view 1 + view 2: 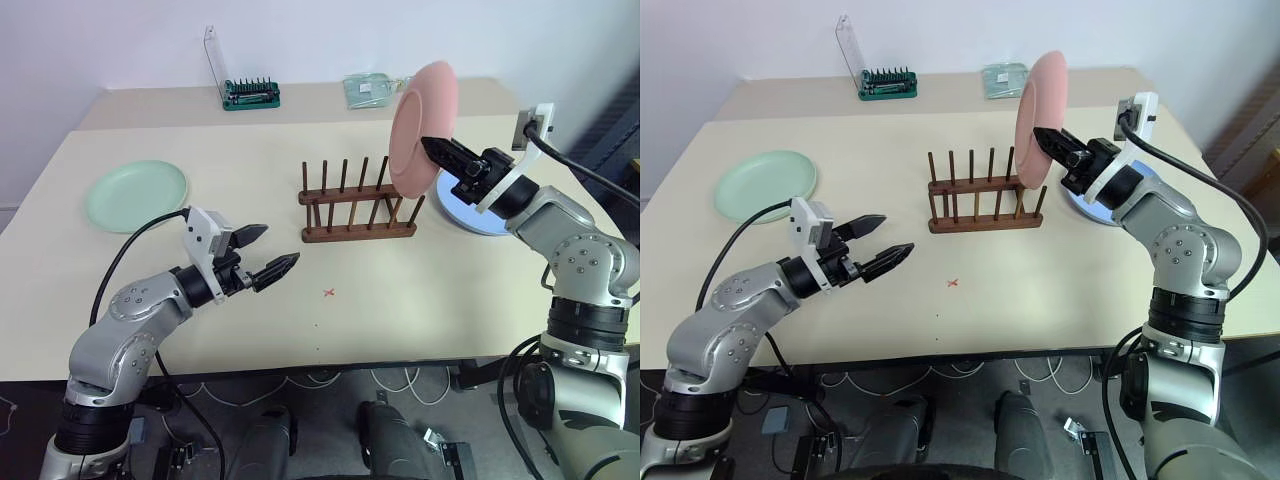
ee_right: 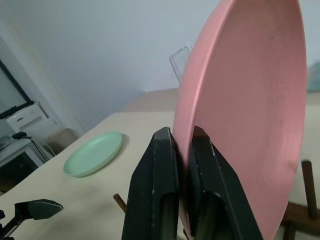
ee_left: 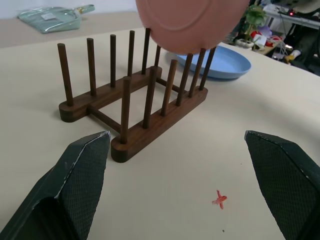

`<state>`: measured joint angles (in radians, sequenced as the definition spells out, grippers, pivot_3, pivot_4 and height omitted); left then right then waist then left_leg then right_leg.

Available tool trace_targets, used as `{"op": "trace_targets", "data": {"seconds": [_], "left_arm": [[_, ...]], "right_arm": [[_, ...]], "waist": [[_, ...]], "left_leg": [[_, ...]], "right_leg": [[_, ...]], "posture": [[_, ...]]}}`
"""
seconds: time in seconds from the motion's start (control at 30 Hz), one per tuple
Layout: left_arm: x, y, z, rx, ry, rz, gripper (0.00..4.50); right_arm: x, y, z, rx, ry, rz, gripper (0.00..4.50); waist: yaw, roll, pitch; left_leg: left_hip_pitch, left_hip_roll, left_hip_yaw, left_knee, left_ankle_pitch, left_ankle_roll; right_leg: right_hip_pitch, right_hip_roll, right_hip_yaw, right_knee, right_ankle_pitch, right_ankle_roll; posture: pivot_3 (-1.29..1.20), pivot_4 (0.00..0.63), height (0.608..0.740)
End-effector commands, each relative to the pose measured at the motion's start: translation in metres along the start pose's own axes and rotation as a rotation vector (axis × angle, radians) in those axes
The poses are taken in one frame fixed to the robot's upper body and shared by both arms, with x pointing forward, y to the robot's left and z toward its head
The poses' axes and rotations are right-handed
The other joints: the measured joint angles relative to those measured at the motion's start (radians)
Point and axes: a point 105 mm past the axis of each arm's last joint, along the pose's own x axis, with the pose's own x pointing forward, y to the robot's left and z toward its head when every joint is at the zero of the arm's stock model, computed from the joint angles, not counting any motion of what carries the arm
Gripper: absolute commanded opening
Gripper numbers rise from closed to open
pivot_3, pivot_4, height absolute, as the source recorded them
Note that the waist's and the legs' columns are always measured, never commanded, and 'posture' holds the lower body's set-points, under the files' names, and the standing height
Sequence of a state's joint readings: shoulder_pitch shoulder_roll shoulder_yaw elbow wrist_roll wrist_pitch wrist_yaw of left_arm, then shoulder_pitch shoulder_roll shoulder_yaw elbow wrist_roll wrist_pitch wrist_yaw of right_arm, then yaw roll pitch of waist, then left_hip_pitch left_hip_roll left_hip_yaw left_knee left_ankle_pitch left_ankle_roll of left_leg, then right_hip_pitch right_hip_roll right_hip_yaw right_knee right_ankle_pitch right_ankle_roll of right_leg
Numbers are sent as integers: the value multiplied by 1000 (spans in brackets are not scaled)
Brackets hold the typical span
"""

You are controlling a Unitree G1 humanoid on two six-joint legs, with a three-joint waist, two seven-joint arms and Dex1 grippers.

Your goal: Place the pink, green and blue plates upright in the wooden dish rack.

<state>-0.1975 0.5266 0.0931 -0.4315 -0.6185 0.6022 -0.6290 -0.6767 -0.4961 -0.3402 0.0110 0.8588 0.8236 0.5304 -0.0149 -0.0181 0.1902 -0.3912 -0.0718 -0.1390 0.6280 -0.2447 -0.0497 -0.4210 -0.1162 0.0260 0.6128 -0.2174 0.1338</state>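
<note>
Right wrist view: right end effector (image 2: 182, 165) clamped on pink plate (image 1: 422, 125) rim, upright above wooden dish rack (image 1: 357, 205) | left end effector (image 1: 268, 251) spread, empty | risk: plate strikes pegs, tips rack near tabletop centre.

Open table (image 1: 420, 290) in front of the rack (image 1: 357, 205), just a small red mark (image 1: 328, 292) there. Every slot between the pegs is free. Pink plate (image 1: 422, 125), on edge, hangs over the rack's right end. Blue plate (image 1: 470, 215) lies just right of the rack. Green plate (image 1: 136, 194) lies well off left, and the left gripper (image 1: 268, 252) hovers between it and the rack.
</note>
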Motion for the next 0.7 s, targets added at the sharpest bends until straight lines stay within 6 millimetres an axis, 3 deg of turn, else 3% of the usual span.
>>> {"op": "trace_targets", "data": {"seconds": [0.03, 0.27, 0.4, 0.57, 0.63, 0.7], "left_arm": [[1, -1, 8, 33, -24, -3, 4429], [0, 0, 7, 37, -21, 8, 4429], [-2, 0, 5, 37, -18, 14, 4500], [-2, 1, 5, 38, -18, 20, 4500], [-2, 3, 5, 36, -22, 30, 4500], [-3, 9, 6, 31, -29, 59, 4500]], "right_arm": [[1, 2, 12, -17, -30, 21, 0], [2, -11, 1, 33, 5, 5, 0], [2, -11, 0, 29, 8, 5, 1407], [0, -22, 18, -81, -69, -71, 3928], [-4, -28, 31, -162, -110, -124, 3928], [-10, -26, 59, -327, -175, -182, 3928]], "waist": [[0, 0, 0], [0, 0, 0], [-1, 0, 0], [0, 0, 0], [0, 0, 0], [1, 1, 0]], "left_leg": [[0, 0, 0, 0, 0, 0], [0, 0, 0, 0, 0, 0], [0, 0, 0, 0, 0, 0], [0, 0, 0, 0, 0, 0], [0, 0, 0, 0, 0, 0], [0, 0, 0, 0, 0, 0]], "right_leg": [[0, 0, 0, 0, 0, 0], [0, 0, 0, 0, 0, 0], [0, 0, 0, 0, 0, 0], [0, 0, 0, 0, 0, 0], [0, 0, 0, 0, 0, 0], [0, 0, 0, 0, 0, 0]], "posture": [[0, 150, 740], [0, 150, 740], [0, 150, 740], [0, 150, 740], [0, 150, 740], [0, 150, 740]]}}
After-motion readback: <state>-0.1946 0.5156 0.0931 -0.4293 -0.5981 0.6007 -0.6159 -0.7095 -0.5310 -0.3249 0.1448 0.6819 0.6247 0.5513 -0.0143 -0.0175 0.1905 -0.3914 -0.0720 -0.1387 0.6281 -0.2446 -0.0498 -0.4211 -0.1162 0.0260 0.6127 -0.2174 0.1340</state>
